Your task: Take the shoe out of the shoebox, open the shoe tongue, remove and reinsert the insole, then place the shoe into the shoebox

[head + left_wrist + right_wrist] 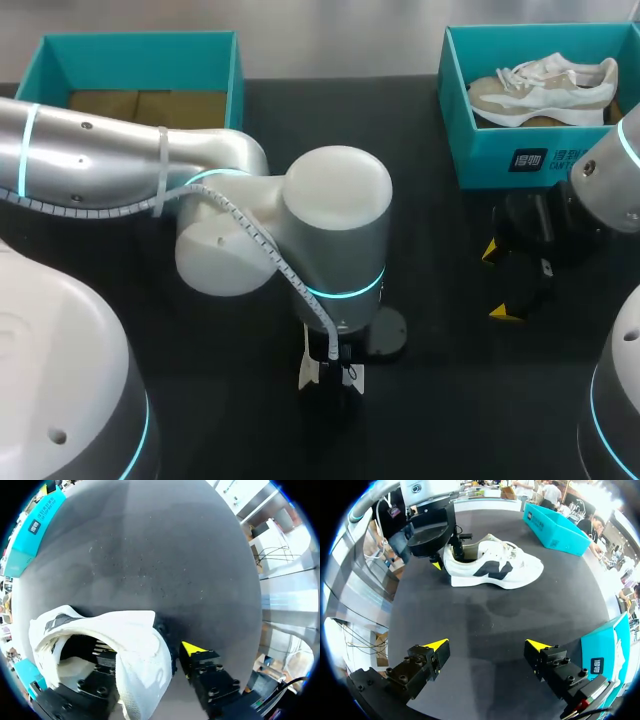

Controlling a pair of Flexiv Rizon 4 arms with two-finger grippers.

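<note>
While left gripper (pixel 447 559) closes on one shoe (pixel 495 570) | right gripper (pixel 487 647) spread | other shoe (pixel 545 88) in one of two shoeboxes (pixel 480 155)

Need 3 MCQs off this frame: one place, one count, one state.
1. Where is the white shoe with the dark side mark?
A. inside a box
B. on the table
C. lifted in the air

2. How many teal boxes are on the table?
A. one
B. two
C. three

3. The right end effector is:
A. open, holding nothing
B. shut on the shoe
C. shut on an insole

Key:
1 B: its sole lies flat on the table, with the left end effector closing on the heel.
2 B: the head view shows one at each far corner.
3 A: its fingers stand apart over bare table.
</note>
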